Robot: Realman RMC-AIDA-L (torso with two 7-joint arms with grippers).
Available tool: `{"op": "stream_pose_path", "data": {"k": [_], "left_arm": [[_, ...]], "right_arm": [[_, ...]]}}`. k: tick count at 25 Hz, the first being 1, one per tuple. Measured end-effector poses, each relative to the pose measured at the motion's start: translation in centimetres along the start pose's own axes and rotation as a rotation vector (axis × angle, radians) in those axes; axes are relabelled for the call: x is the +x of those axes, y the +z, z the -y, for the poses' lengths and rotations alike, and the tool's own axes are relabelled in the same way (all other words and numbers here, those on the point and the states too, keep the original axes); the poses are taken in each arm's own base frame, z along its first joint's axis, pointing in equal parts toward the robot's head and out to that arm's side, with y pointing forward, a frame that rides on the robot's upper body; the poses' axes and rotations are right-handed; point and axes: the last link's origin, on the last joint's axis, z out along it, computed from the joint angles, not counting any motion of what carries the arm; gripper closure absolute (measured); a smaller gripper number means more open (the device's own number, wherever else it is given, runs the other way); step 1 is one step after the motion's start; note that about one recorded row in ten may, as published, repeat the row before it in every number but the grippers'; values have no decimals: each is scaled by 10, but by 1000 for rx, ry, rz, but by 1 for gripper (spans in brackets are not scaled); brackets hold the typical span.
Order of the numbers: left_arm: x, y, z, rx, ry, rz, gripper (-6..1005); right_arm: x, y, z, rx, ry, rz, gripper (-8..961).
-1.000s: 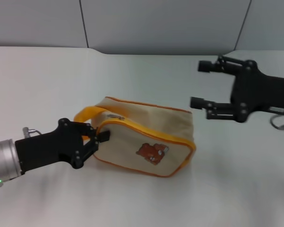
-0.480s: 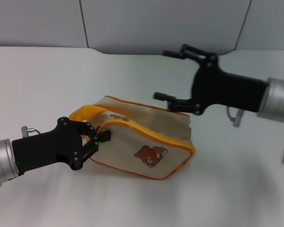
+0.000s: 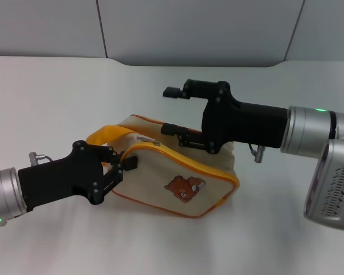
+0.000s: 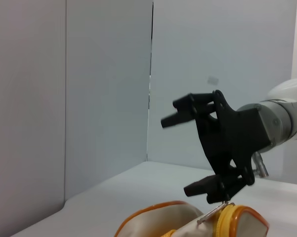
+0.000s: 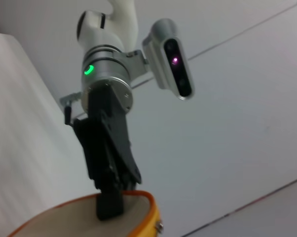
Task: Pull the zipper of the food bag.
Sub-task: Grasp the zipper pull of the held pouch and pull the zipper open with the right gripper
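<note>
Canvas and piping make up the food bag (image 3: 177, 172), a beige box-shaped pouch lying on its side near the middle of the white table (image 3: 57, 103), a little nearer the front edge than the back. It looks light and soft: the walls sag slightly, so it would likely slide or crumple under a one-sided tug unless one end is held. The orange loop handle (image 3: 106, 136) at its left end gives a firm hold for that. The zipper (image 3: 142, 139) runs along the top face between the orange piping, and its small silver pull tab sits near the left end, thin and probably slippery, best taken flat between two fingertips.

Left gripper (image 3: 121, 169) reaches in low from the front-left corner, arm nearly level with the table, its fingers pressed together on the bag's left end at the piping just below the handle, bracing it. The right wrist view shows those fingers clamped over the bag's rim.

Right gripper (image 3: 170, 110) stretches in from the right edge, its arm held horizontal over the bag. Its fingers are spread wide, one well above the bag and the lower one just over the top face, close to the pull tab; in the left wrist view the tab (image 4: 213, 211) pokes up right under that lower finger, not yet pinched.
</note>
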Motion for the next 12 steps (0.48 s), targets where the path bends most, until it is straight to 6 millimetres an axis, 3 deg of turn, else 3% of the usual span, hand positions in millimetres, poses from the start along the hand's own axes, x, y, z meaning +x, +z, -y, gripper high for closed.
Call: {"op": "stream_pose_path", "data": {"k": [7,12], "left_arm": [[1,3,0,-11,-1,-2,928],[2,3,0,-12,0,-5,928]], "right_arm": [[-2,5,-2,-27,-45,21,396],[-3,10,-5,-61,-61,26,396]]}}
